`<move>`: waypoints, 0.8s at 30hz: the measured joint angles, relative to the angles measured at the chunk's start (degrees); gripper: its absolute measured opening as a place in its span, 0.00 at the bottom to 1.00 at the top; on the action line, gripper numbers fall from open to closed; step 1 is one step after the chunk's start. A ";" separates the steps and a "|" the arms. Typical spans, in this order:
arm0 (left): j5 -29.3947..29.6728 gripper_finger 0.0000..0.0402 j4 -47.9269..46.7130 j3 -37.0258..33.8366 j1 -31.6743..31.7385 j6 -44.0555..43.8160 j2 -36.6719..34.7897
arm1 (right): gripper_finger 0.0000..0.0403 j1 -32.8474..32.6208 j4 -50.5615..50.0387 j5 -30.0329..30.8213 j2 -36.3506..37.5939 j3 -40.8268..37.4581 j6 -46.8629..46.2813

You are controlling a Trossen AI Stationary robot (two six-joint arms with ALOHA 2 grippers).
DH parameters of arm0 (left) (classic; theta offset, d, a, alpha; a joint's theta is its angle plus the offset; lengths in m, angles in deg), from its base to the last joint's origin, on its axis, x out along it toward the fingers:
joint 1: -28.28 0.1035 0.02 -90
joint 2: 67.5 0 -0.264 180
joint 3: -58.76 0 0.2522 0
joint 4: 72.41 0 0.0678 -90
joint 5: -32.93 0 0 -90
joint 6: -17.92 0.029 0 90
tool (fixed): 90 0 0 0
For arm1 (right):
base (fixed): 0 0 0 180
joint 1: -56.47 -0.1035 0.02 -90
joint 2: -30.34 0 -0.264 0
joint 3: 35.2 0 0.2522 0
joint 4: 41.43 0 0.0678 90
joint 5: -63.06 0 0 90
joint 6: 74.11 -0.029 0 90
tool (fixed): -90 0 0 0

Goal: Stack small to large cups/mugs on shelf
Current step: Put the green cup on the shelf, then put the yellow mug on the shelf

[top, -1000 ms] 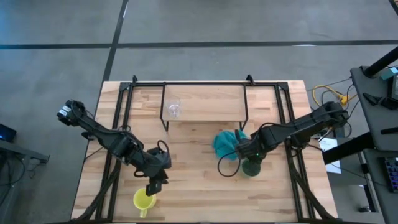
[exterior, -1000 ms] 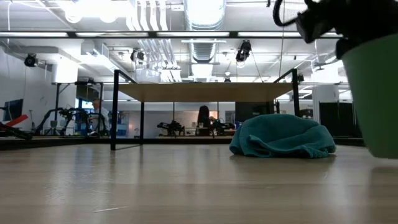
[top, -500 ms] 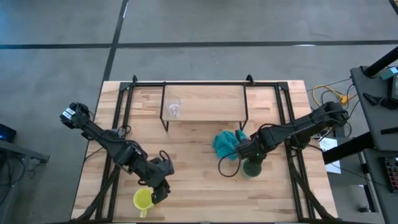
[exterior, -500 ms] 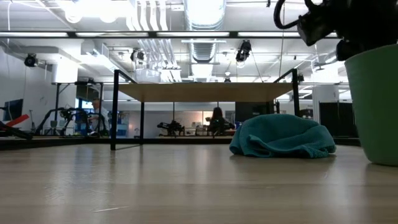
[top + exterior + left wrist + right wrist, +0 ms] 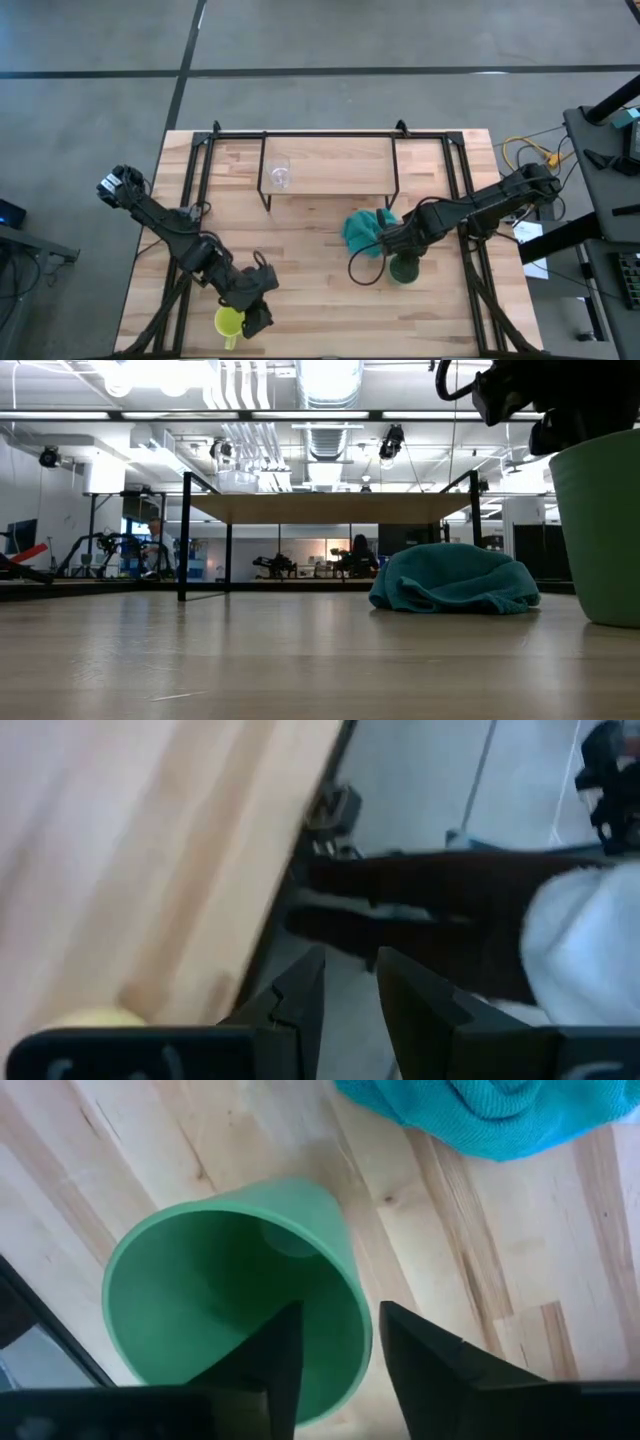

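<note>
The green cup [image 5: 404, 270] [image 5: 200, 1300] stands upright on its base on the table, right of centre. My right gripper [image 5: 340, 1308] points down over it, open, one finger inside the cup and one outside its rim, with a gap on either side. The yellow mug [image 5: 229, 322] stands near the table's front edge; a sliver of it [image 5: 95, 1017] shows in the left wrist view. My left gripper [image 5: 256, 320] [image 5: 350, 955] hovers just right of the mug, open and holding nothing. A small clear glass cup [image 5: 280, 176] stands on the shelf [image 5: 330, 165].
A crumpled teal cloth [image 5: 362, 230] [image 5: 455, 578] lies just beyond the green cup, in front of the shelf's right leg. The shelf's black frame [image 5: 265, 200] stands on the table's far half. The table's front edge runs close beside the yellow mug.
My left gripper has swung toward the table's near edge, rolling as it went, and now sits beside the yellow mug. At the right gripper, the green cup has come down from a slight lift and tilt and now stands flat on the table.
</note>
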 joint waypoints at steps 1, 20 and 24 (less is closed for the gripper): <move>-0.57 0.20 -0.03 0.00 -0.37 -1.10 0.00 | 0.34 0.00 0.02 0.00 0.00 0.00 0.35; -2.17 0.20 -5.67 -0.31 -5.79 -20.52 2.94 | 0.38 0.02 0.38 4.25 0.04 11.25 7.80; -6.04 0.20 -4.92 -0.39 -6.50 -22.23 6.56 | 0.38 0.02 0.35 6.80 0.04 15.21 10.00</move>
